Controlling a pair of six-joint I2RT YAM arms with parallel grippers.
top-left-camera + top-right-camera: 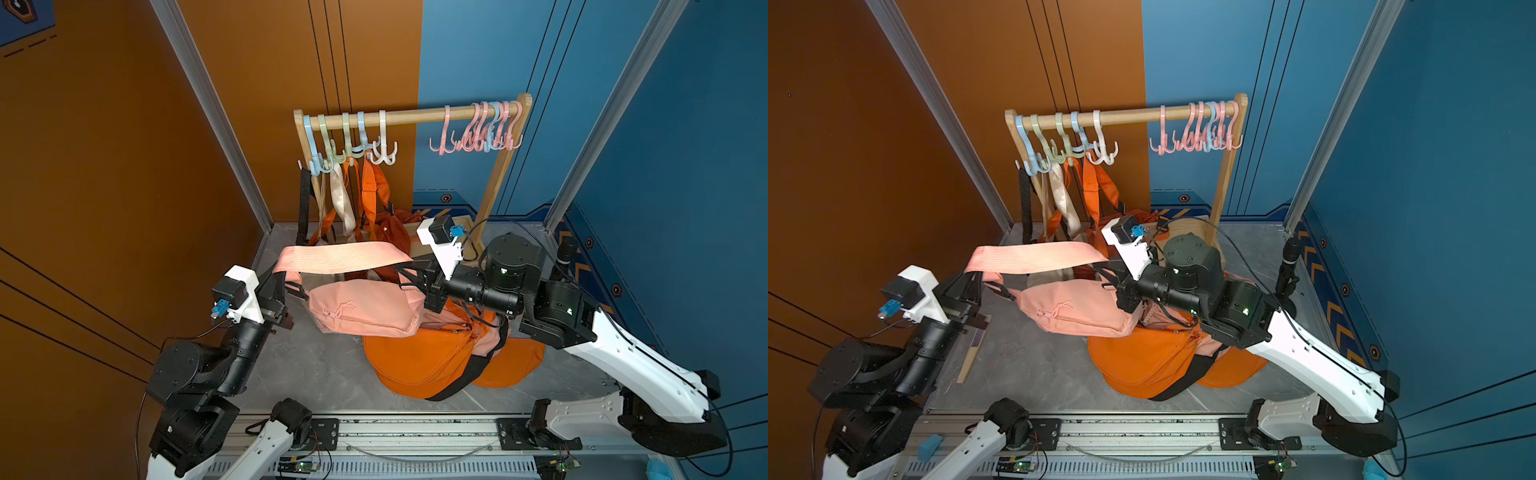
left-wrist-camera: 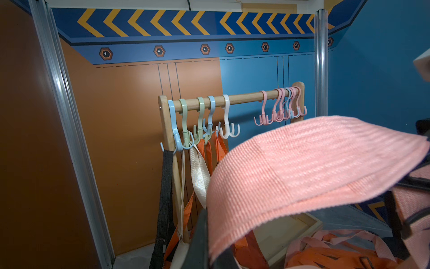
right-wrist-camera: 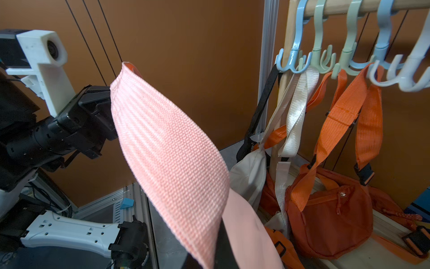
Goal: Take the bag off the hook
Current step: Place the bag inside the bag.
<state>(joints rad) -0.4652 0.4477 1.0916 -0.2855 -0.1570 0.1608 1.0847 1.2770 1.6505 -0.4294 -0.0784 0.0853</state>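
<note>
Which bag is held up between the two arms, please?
The pale pink bag, slung by its strap; the others hang on hooks or lie below.

The bag (image 1: pixel 365 309) and its ribbed strap (image 1: pixel 340 257) are salmon pink; the heaped bags (image 1: pixel 419 365) on the grey marbled worktop (image 1: pixel 316 374) are bright orange. On the pale wooden rail (image 1: pixel 415 114), the left hooks (image 1: pixel 346 137) are blue, green and white, and the right hooks (image 1: pixel 478 139) are pink with one blue.
</note>
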